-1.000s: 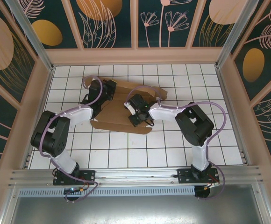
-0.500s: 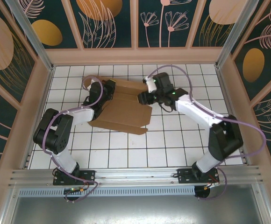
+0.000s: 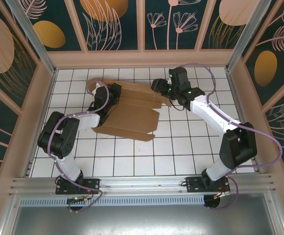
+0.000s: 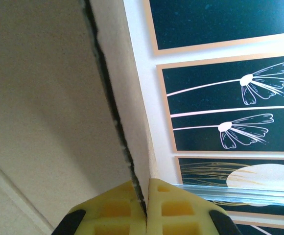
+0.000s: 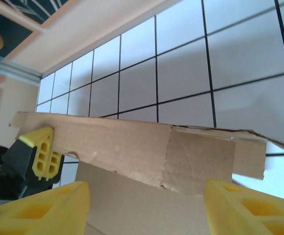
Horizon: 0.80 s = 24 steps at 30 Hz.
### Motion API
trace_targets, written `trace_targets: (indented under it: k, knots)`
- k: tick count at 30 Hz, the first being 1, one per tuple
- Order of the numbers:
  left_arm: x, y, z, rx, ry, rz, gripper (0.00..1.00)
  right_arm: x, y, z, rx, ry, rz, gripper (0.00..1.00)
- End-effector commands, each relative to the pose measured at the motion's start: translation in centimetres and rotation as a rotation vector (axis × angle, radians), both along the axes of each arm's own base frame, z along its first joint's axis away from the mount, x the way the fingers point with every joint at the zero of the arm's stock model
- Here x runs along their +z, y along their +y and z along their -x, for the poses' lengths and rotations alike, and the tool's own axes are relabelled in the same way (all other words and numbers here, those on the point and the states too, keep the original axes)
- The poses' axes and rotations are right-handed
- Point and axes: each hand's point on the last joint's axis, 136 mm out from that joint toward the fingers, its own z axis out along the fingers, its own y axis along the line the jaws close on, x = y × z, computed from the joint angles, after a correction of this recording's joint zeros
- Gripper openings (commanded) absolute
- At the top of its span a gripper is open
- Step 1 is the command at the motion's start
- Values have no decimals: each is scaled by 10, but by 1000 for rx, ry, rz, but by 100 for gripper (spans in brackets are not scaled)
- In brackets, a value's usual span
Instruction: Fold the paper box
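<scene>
Paper box (image 3: 132,115) unfolded (mostly flat), left end effector (image 4: 146,198) clamping its edge, right end effector (image 5: 147,203) gaping, empty.

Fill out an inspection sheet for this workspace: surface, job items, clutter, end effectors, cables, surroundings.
Surface: white tiled table with a black grid, bare around the work.
Job's things: paper box, brown cardboard, partly folded, lying at the far middle of the table with flaps raised.
Clutter: nothing seen.
End effectors: left end effector shut on an edge of the box; right end effector open, with a cardboard flap ahead of its fingers and not gripped.
Cables: purple cables loop along both arms; no snag seen.
Surroundings: floral panel walls on three sides, metal rail at the near edge.
</scene>
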Motion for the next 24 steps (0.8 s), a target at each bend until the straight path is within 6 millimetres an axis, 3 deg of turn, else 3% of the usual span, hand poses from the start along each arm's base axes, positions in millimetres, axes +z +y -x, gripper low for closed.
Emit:
trace_targets:
  k: [1,13,18,24]
  knots:
    - [-51,9,10,18,134,-79,0,-5,3,-6,-67,64,-86,64]
    - [-48,7,10,10,135,-69,0,-32,32,-34,-18,116,-183,65]
    - [-50,6,11,3,139,-65,0,-12,54,-41,75,43,-337,63]
    - [-49,6,12,5,138,-66,0,-5,53,-46,99,21,-510,50]
